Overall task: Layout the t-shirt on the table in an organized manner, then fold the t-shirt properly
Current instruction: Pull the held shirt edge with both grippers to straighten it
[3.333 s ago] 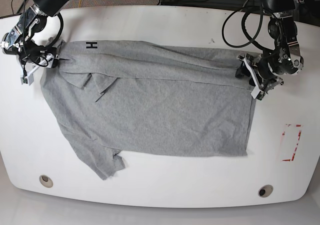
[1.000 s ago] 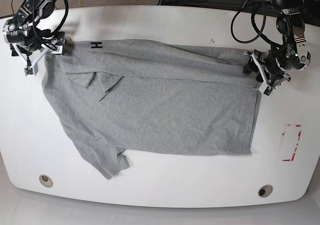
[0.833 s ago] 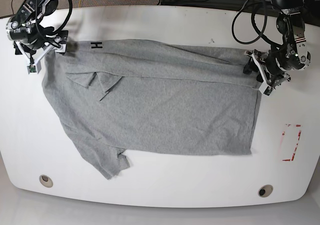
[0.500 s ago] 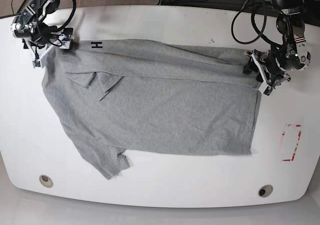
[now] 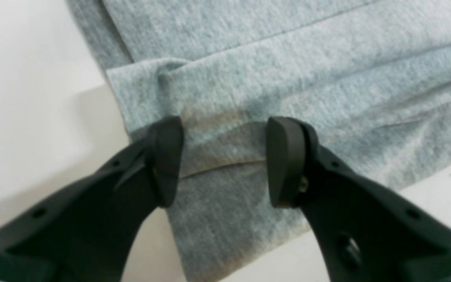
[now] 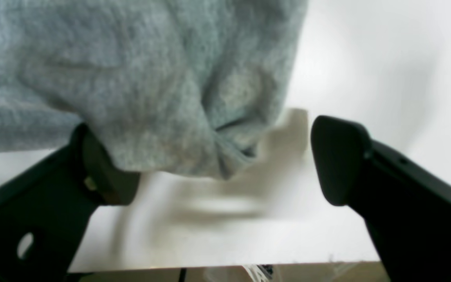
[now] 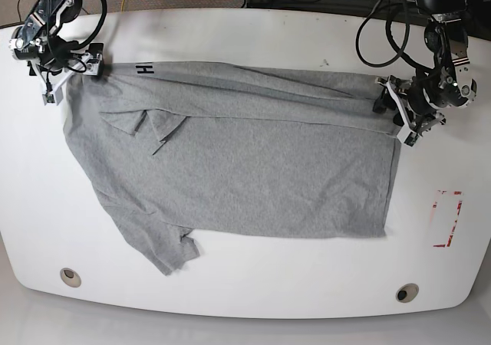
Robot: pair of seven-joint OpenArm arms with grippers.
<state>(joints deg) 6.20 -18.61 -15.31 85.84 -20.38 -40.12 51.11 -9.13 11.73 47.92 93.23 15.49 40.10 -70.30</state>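
Left gripper (image 5: 225,160): jaws parted, one finger on each side of a folded hem of the t-shirt (image 7: 238,153), with cloth lying between them. Whether the pads actually press the cloth cannot be told. In the base view this gripper (image 7: 405,115) sits at the garment's right edge, near the far right corner.

Right gripper (image 6: 221,160): jaws wide apart and released. One finger is partly under a bunched grey corner; the other is clear of the cloth over bare table (image 6: 366,58), with the table edge just below.

The t-shirt lies spread across the middle of the table (image 7: 230,291), one sleeve pointing toward the near left. Open white surface surrounds it on the near side and at the right, where a red-outlined mark (image 7: 446,218) lies.

Change over the last second: the right gripper (image 7: 65,54) has moved toward the far table edge, but the corner with the black lettering has stayed about where it was. The left gripper has stayed in place.
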